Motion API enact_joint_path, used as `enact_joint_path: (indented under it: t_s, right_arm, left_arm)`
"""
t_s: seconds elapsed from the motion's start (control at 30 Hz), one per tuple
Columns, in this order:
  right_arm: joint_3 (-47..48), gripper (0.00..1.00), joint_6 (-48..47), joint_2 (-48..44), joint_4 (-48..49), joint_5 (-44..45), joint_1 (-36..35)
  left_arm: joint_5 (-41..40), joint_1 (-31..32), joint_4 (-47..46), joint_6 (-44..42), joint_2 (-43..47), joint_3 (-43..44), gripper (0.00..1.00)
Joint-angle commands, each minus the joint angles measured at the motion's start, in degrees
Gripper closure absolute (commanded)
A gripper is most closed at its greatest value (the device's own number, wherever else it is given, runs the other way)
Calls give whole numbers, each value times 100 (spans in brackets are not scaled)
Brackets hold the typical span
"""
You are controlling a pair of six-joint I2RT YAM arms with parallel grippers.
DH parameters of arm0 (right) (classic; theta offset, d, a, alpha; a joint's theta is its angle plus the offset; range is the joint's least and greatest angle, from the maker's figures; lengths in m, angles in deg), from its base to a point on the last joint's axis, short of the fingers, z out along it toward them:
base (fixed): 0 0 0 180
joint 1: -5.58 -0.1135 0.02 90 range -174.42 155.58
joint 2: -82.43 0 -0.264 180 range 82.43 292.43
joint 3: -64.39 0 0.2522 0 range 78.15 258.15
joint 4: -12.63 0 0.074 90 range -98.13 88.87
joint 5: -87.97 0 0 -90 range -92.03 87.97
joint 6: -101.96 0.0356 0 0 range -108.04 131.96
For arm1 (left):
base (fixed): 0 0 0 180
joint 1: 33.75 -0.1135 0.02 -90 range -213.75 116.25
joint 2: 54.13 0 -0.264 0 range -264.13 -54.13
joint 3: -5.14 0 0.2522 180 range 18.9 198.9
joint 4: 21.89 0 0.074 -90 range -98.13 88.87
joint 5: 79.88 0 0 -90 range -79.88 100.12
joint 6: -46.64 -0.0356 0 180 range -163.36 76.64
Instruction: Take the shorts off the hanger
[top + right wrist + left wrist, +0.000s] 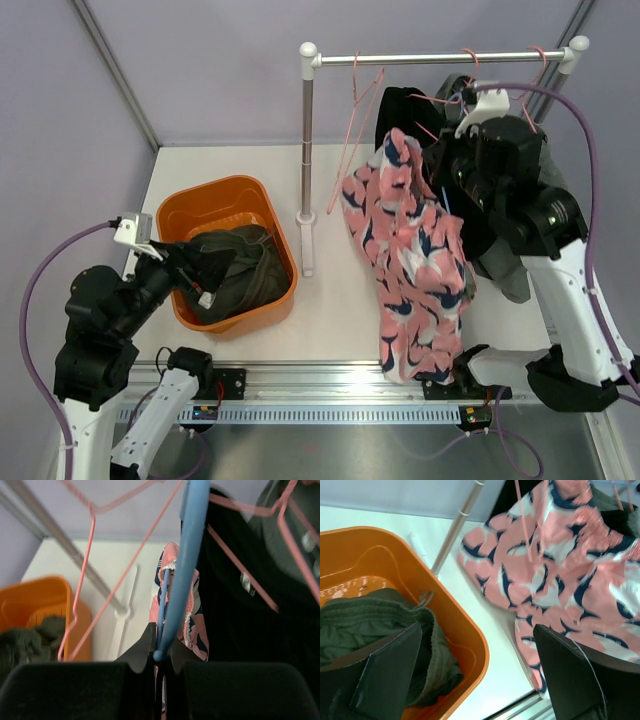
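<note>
White table (200, 170), metal rail rack (440, 58); pink navy-and-white print cloth shorts (415, 260) drape from up by the right arm toward the near table edge. Dark olive cloth shorts (235, 270) lie in the orange plastic tub (215, 192) under the left tool (480, 680), fingers apart, holding nothing. Right tool (160, 655) is clamped on a thin blue plastic hanger (187, 555); a hard pull could snag the neighbouring pink wire hangers (125, 571) or dump the pink shorts off the edge.
</note>
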Motion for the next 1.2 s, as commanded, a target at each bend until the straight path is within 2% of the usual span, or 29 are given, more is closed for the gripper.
enact_joint_path:
  t_s: [0.0,0.13,0.27,0.47,0.57,0.67,0.7,0.8,1.0,1.17]
  right_arm:
    - [-400,100,485,-579,-954,-37,-505]
    - [-760,100,836,-816,-1403,333,-1794]
    - [-1393,100,1345,-922,-1299,667,-2718]
    - [-1833,100,1908,-834,-1097,1238,-3695]
    - [-1860,100,1979,-712,-947,1441,-4109]
    - [-1650,100,1997,-448,-1034,1774,-4355]
    - [-1606,100,2006,-395,-1060,1932,-4391]
    - [-1500,100,1962,-351,-1026,1995,-4400]
    - [-1508,100,1979,-369,-1017,2091,-4400]
    - [-1491,100,1953,-316,-1008,2118,-4400]
  left_arm:
    - [905,-16,-564,-109,-201,68,1]
    - [1223,-16,-801,-13,-412,-116,1]
    - [1337,-16,-960,119,-465,-310,1]
    - [1452,124,-1241,321,-510,-1019,4]
    - [1155,659,-1627,514,-518,-1503,5]
    - [128,1844,-1909,655,-833,-1646,5]
    - [-632,2622,-1953,664,-957,-1611,5]
    - [-1926,3733,-2146,734,-1484,-1410,4]
    - [-2519,4369,-2761,989,-2556,-1093,3]
    - [-2758,4502,-3385,1191,-3040,-996,3]
